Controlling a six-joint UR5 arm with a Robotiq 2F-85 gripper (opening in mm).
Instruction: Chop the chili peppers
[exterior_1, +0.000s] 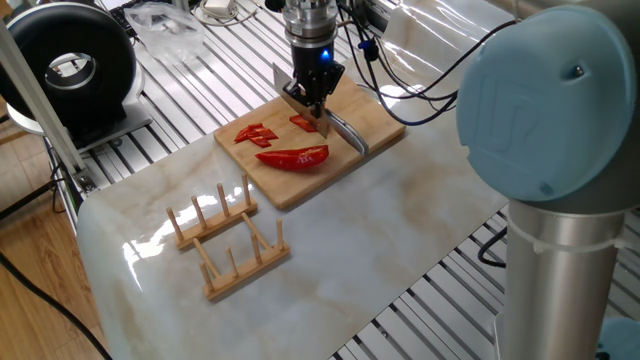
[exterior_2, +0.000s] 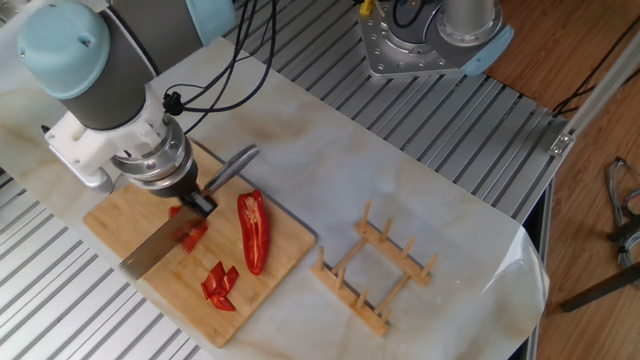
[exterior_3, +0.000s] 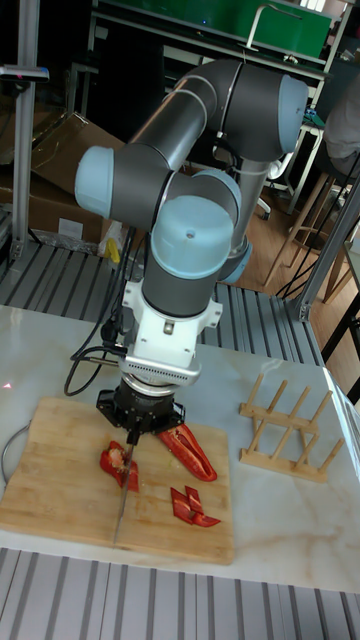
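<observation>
A wooden cutting board (exterior_1: 370, 135) (exterior_2: 120, 215) (exterior_3: 50, 470) lies on the marble table. On it rest one long red chili pepper half (exterior_1: 293, 157) (exterior_2: 253, 230) (exterior_3: 190, 450), a cluster of cut chili pieces (exterior_1: 255, 133) (exterior_2: 218, 284) (exterior_3: 190, 505), and a chili piece (exterior_1: 302, 122) (exterior_2: 190, 236) (exterior_3: 115, 462) under the blade. My gripper (exterior_1: 312, 97) (exterior_2: 196, 205) (exterior_3: 135, 428) is shut on a knife (exterior_2: 155, 253) (exterior_3: 121, 500), whose grey handle (exterior_1: 345, 133) (exterior_2: 232, 167) sticks out behind. The blade rests across that chili piece, angled down onto the board.
A wooden slotted rack (exterior_1: 228, 240) (exterior_2: 375, 272) (exterior_3: 285, 425) stands on the marble beside the board. A black round device (exterior_1: 70, 65) sits at the table's far corner. Cables (exterior_1: 420, 95) trail from the arm, and slatted metal rails surround the table.
</observation>
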